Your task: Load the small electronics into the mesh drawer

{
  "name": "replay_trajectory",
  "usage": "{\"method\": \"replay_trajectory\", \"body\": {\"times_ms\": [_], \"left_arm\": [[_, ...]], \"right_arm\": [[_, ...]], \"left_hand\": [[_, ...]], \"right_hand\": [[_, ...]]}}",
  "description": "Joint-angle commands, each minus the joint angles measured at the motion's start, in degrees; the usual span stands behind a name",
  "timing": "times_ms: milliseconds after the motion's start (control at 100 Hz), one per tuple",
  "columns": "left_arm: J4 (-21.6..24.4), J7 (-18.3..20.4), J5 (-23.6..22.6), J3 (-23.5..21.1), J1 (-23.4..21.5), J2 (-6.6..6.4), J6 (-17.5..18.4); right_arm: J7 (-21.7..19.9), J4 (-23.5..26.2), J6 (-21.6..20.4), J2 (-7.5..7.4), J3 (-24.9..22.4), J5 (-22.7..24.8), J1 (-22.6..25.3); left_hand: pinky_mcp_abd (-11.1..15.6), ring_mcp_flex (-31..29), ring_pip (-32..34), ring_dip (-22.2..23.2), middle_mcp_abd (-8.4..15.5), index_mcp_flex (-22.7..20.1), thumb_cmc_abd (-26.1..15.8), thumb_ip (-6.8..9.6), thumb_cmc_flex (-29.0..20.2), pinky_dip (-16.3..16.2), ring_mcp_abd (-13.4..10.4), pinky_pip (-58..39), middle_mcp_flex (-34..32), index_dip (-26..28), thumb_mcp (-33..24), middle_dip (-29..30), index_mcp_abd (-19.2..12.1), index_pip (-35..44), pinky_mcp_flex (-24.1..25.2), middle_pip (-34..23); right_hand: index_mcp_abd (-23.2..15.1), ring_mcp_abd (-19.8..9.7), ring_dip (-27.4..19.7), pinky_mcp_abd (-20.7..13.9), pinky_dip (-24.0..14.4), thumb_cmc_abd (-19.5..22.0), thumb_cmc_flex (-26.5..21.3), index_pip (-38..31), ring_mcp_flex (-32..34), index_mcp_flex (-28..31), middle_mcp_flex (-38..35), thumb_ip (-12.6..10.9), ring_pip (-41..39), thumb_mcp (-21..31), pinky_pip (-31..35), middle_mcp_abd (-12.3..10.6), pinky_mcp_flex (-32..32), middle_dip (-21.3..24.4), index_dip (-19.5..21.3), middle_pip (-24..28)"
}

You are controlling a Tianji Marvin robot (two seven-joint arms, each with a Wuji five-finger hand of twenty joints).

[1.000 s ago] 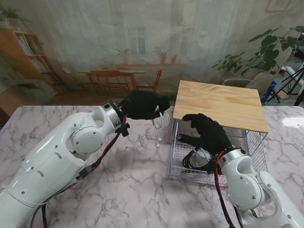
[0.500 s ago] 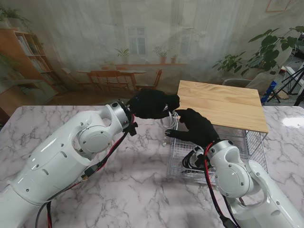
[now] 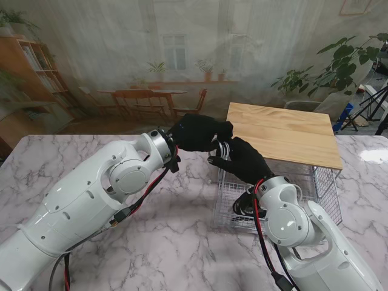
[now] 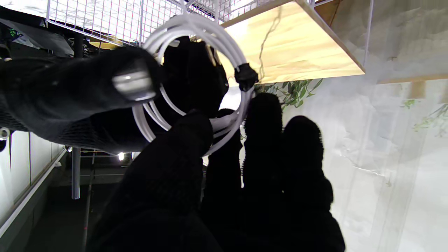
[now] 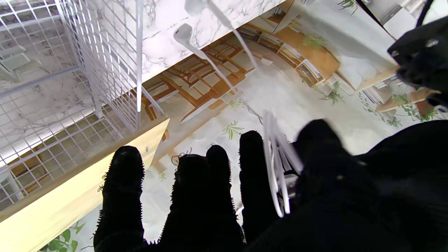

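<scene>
Fingers (image 4: 182, 140): my left hand (image 3: 197, 131) has them wrapped through the white coiled cable (image 4: 196, 80), gripping it tight.
Right hand (image 3: 242, 159): its fingers (image 5: 252, 164) pinch the same coil from the other side, so both hands are holding it.
Cable position: in the air, just beside the wooden top (image 3: 282, 133), over the drawer's near-left corner.
Mesh drawer (image 3: 227, 200): pulled out on the marble table (image 3: 170, 242), black cable (image 3: 242, 205) lying inside.
</scene>
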State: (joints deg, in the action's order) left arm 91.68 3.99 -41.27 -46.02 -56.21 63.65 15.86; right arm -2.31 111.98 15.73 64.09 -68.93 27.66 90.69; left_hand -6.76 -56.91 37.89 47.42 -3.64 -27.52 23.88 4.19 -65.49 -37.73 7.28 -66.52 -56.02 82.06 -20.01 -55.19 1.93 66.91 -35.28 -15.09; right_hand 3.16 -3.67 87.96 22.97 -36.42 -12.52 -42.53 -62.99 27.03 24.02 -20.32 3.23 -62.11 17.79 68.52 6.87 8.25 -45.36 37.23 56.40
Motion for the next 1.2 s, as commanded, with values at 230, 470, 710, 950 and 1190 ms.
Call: {"method": "replay_trajectory", "body": {"times_ms": [230,470,710,950,1190], "left_arm": [[0.16,0.92,0.21,0.11,-0.16,0.31,0.23],[0.05,-0.07,-0.82,-1.93,-1.49,0.04,1.87],[0.47,0.55,-0.04,-5.70,-3.80,-0.44,2.56],[-1.79,-1.50,-1.21,-10.64,-7.63,-0.79,2.69],[-4.03,-3.04,-4.27,-16.54,-12.19,-1.57,3.75]], "right_arm": [[1.25,-0.17,0.69,0.62,0.23,-0.13,-0.02],[1.52,1.46,-0.03,0.46,-2.56,1.22,2.45],[1.12,5.88,-1.14,0.16,-6.68,2.88,6.62],[0.90,7.16,-2.94,-0.29,-10.87,7.94,11.54],[2.44,8.67,-5.08,-0.12,-16.27,10.39,16.19]], "left_hand": [[5.11,1.18,-2.21,-0.87,-0.46,1.02,-3.07,1.54,-1.39,-0.41,0.83,1.80,2.19,-0.68,5.15,1.87,-0.37,-2.11,0.65,1.45],[2.61,13.69,-11.00,-4.23,-7.15,5.49,-12.86,-0.96,10.10,1.53,2.87,11.95,23.71,-43.20,18.33,27.23,4.87,-42.24,11.73,-4.71],[-5.92,31.80,-26.26,-25.13,-6.89,6.65,-20.15,-2.86,16.29,10.77,7.27,24.92,33.91,-50.09,20.78,40.35,3.63,-52.67,26.24,7.16],[-7.43,32.48,-25.38,-25.27,-6.59,3.64,-21.11,-2.68,15.91,10.19,5.68,25.56,32.08,-49.10,20.72,39.19,3.76,-52.45,27.90,6.84],[-8.17,31.62,-25.09,-24.50,-6.93,1.76,-21.51,-2.57,15.31,9.01,5.76,25.40,30.57,-48.01,20.77,37.98,3.98,-51.98,28.01,6.96]], "right_hand": [[-7.82,-7.05,1.99,1.39,-1.28,-4.66,-1.77,-12.30,4.88,7.33,-9.44,8.29,-9.24,26.97,0.36,-0.46,0.62,-0.90,0.09,3.86],[-6.65,-11.05,1.99,1.00,-0.71,-10.71,0.90,-12.21,11.27,12.94,-18.00,7.89,-19.02,36.18,1.94,2.82,2.59,0.67,0.25,7.73],[-6.70,-11.10,1.99,0.42,-0.78,-10.21,0.69,-12.04,11.17,12.99,-17.85,8.12,-19.42,35.94,3.68,2.83,4.30,1.19,0.52,7.75],[-7.25,-11.22,1.99,0.30,-0.39,-9.52,0.53,-11.78,10.85,12.46,-17.55,8.18,-18.46,34.80,4.00,2.05,5.09,0.90,1.17,7.45],[-7.49,-10.89,1.99,-0.20,-0.04,-9.38,0.41,-11.52,10.65,12.44,-17.40,8.09,-17.97,34.39,4.24,1.58,5.68,0.77,1.43,6.95]]}}
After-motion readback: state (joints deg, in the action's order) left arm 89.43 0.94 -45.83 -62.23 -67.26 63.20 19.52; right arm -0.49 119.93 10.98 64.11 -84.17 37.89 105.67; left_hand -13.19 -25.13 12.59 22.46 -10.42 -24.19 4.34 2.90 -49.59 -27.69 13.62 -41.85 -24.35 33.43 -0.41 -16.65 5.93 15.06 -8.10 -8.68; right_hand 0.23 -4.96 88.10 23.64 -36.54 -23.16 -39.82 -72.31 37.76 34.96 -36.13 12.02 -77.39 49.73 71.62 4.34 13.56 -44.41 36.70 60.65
